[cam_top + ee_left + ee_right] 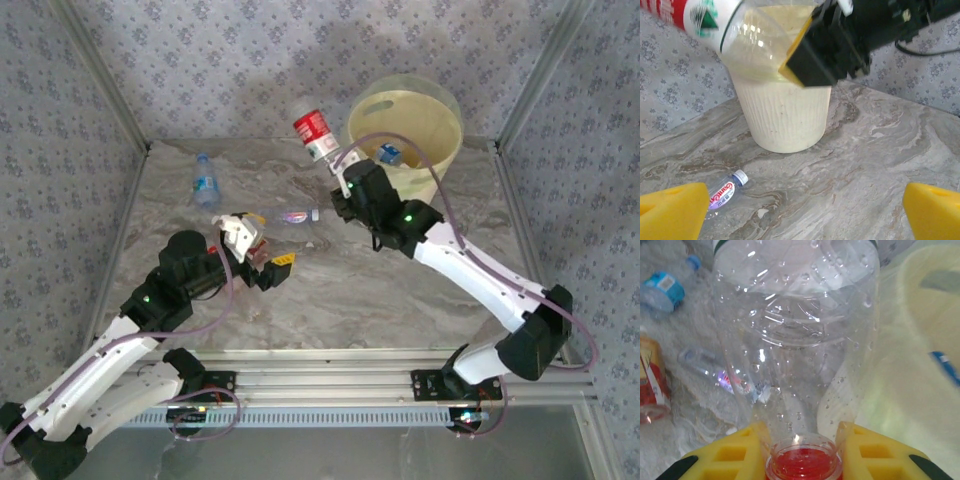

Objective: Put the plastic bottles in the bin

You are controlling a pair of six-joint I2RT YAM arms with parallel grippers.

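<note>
My right gripper (338, 166) is shut on the neck of a clear bottle with a red label (313, 128), held up beside the left rim of the pale-yellow bin (440, 105). In the right wrist view the yellow fingers (725, 456) clamp just above its red cap (802, 467). A blue-labelled bottle (388, 152) lies inside the bin. My left gripper (262, 250) stands open over the table with nothing between its pads (670, 212). On the table lie a blue-labelled bottle (205, 180) and a small purple-labelled one (297, 216), the latter near the left pad (726, 192).
An orange-red labelled bottle (652, 385) lies at the left of the right wrist view. The bin (785, 115) stands on the marble table (400, 290) at the back right, against the patterned wall. Metal frame posts (115, 110) run along both sides.
</note>
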